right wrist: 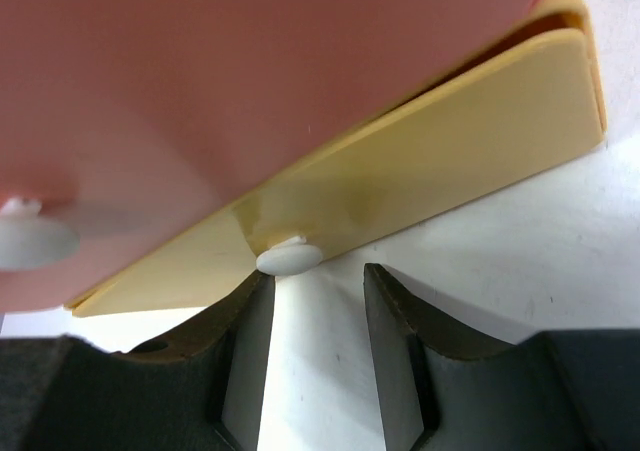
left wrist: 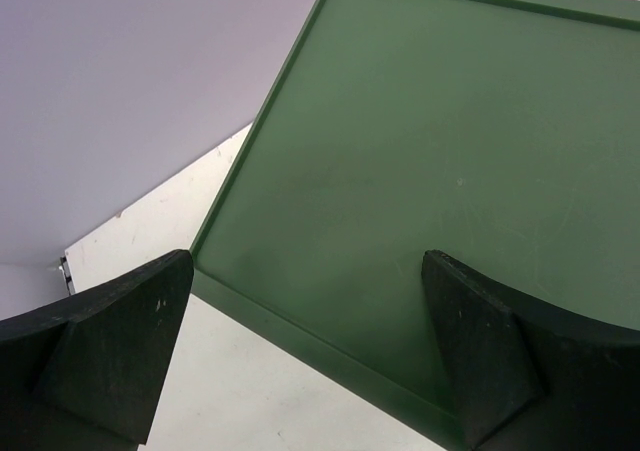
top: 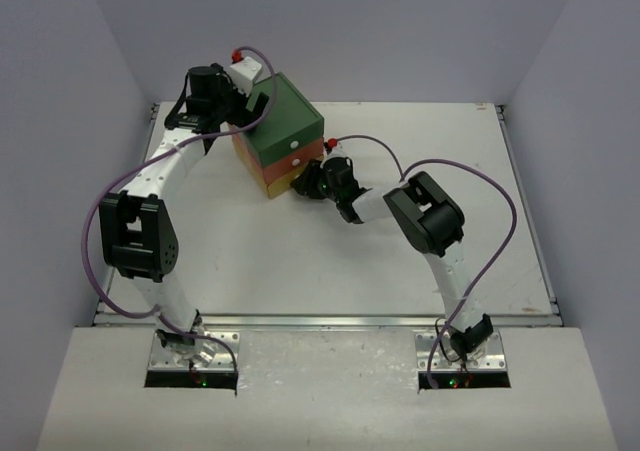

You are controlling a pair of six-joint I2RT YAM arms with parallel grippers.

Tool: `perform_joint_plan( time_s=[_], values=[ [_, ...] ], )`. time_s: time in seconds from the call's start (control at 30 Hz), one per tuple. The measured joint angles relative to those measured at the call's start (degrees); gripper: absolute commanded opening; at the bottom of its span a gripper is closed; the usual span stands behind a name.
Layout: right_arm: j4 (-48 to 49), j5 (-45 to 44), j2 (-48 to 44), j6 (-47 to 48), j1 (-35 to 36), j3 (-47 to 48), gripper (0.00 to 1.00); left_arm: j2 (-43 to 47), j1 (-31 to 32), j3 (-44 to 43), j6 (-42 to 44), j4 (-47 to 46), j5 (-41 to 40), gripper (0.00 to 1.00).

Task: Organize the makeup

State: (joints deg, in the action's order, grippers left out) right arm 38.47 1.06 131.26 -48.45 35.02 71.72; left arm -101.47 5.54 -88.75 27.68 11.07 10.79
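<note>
No makeup shows in any view. The three-drawer box point(top: 285, 121) stands at the back of the table, with a green top point(left wrist: 420, 151). My left gripper point(top: 235, 101) hovers over the top's back left edge, and its fingers spread wide open point(left wrist: 307, 271) with nothing between them. My right gripper point(top: 305, 183) is low at the box's front. In the right wrist view its jaws point(right wrist: 316, 273) stand partly apart and empty in front of the yellow bottom drawer point(right wrist: 450, 151). That drawer's white knob point(right wrist: 290, 258) sits just above the left fingertip.
Above the yellow drawer is the orange drawer point(right wrist: 250, 71), which has its own white knob point(right wrist: 30, 241). Grey walls close in the white table point(top: 430, 261) at the back and on both sides. A purple cable loops from each arm.
</note>
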Motion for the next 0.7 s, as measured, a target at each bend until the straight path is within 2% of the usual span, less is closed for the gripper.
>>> perform_joint_plan(
  time_s=[0.43, 0.6, 0.7],
  values=[
    [1.1, -1.4, 0.1, 1.4, 0.1, -0.2, 0.45, 1.1, 0.0, 1.4, 0.6, -0.6, 0.9, 1.0],
    [1.2, -3.2, -7.0, 4.9, 0.1, -8.2, 0.47, 2.5, 0.0, 1.7, 0.8, 1.9, 1.3, 1.0],
    [1.0, -3.7, -15.4, 8.1, 0.0, -15.0, 0.51, 3.6, 0.0, 1.7, 0.8, 4.3, 1.3, 1.0]
  ],
)
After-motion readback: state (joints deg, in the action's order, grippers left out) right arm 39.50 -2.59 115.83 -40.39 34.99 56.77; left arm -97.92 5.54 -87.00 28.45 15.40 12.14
